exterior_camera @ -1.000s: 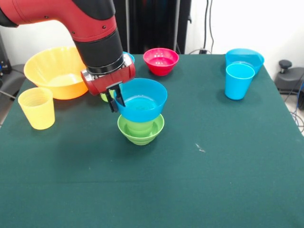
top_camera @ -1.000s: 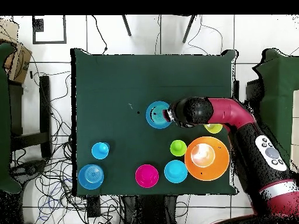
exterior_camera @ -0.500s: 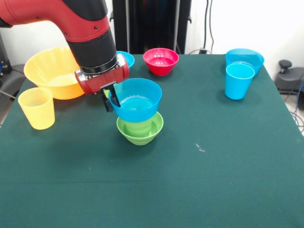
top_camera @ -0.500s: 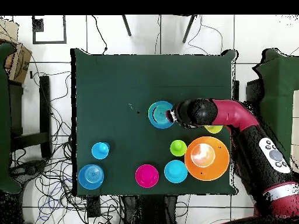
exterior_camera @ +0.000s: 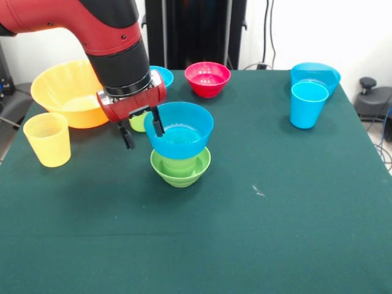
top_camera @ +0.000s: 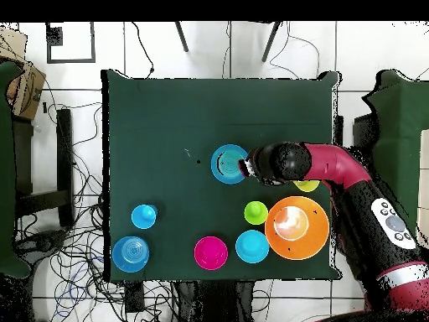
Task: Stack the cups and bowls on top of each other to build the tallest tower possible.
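The tower stands mid-table: a small green bowl holds a green cup, and a blue bowl rests on top, seen from above as a blue disc. My gripper is open at the blue bowl's left rim. One finger is against the rim and the other finger hangs outside it. In the overhead view the gripper sits at the bowl's right edge. A yellow-green cup peeks out behind the fingers.
A large yellow-orange bowl and a pale yellow cup stand at the left. A small blue bowl and a red bowl are at the back. A sky blue cup and a wide blue bowl stand at the right.
The fingers were shut on the blue bowl's rim and have now spread apart. The bowl sits on the green stack, shifted slightly right.
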Motion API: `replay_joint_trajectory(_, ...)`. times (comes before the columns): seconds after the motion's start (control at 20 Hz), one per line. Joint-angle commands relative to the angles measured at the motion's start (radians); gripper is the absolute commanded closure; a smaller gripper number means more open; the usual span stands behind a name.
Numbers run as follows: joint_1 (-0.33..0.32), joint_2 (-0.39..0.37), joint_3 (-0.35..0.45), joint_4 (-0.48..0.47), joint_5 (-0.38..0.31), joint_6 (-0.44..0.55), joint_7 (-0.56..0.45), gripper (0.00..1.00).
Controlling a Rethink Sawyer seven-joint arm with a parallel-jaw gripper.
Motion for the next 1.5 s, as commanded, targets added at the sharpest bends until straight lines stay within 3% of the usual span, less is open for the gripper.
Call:
replay_joint_trajectory(0.05, 0.044, 0.027, -0.056, 0.045, -0.088, -0.052, -0.035, 0.00)
replay_joint_trajectory(0.4, 0.043, 0.027, -0.056, 0.054, -0.085, -0.066, -0.024, 0.00)
replay_joint_trajectory(0.65, 0.033, 0.022, -0.031, 0.050, -0.094, -0.028, -0.107, 0.00)
replay_joint_trajectory(1.05, -0.033, -0.044, 0.033, 0.027, 0.019, 0.138, -0.184, 0.00)
replay_joint_trajectory(1.35, -0.047, -0.080, 0.064, 0.044, 0.051, 0.181, -0.181, 0.00)
replay_joint_trajectory(1.5, -0.047, -0.136, 0.074, 0.068, 0.065, 0.197, -0.171, 0.00)
